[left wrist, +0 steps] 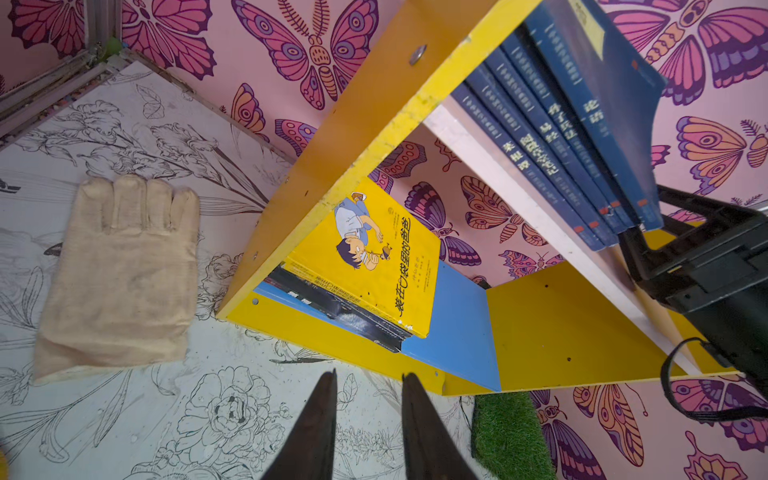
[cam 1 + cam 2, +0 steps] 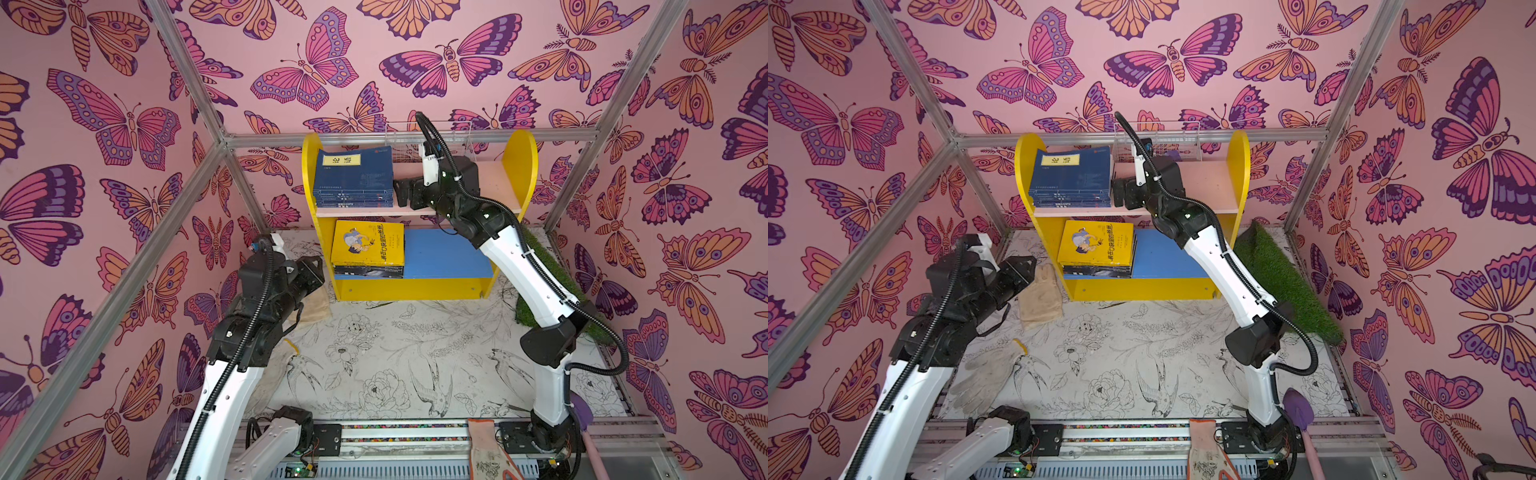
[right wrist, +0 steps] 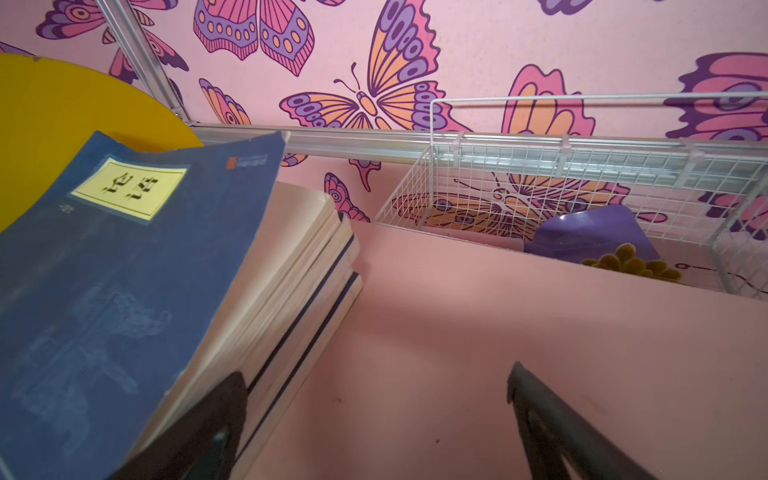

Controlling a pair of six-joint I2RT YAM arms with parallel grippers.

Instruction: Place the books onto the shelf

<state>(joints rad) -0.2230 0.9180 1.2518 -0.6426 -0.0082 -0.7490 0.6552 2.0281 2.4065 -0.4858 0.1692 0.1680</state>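
The shelf [image 2: 519,166] [image 2: 1239,166] stands at the back, with yellow side panels. A stack of navy books [image 2: 353,174] [image 2: 1073,174] [image 1: 582,124] [image 3: 104,270] leans on its pale pink upper board against the left panel. A bright yellow book [image 2: 368,243] [image 2: 1096,243] [image 1: 374,257] tops a small pile on the blue lower board. My right gripper [image 2: 401,193] [image 3: 376,374] is open wide over the pink board, one finger at the navy stack's page edges. My left gripper [image 2: 316,270] [image 1: 369,376] hovers high before the shelf's left foot, slightly open and holding nothing.
A beige glove [image 2: 1040,299] [image 1: 120,274] lies left of the shelf, a pale grey one [image 2: 988,374] nearer the left arm. A white wire basket [image 3: 582,187] hangs behind the upper board. Green turf [image 2: 1283,278] lies right of the shelf. Another glove [image 2: 486,453] and a purple scoop [image 2: 1300,409] sit at the front rail.
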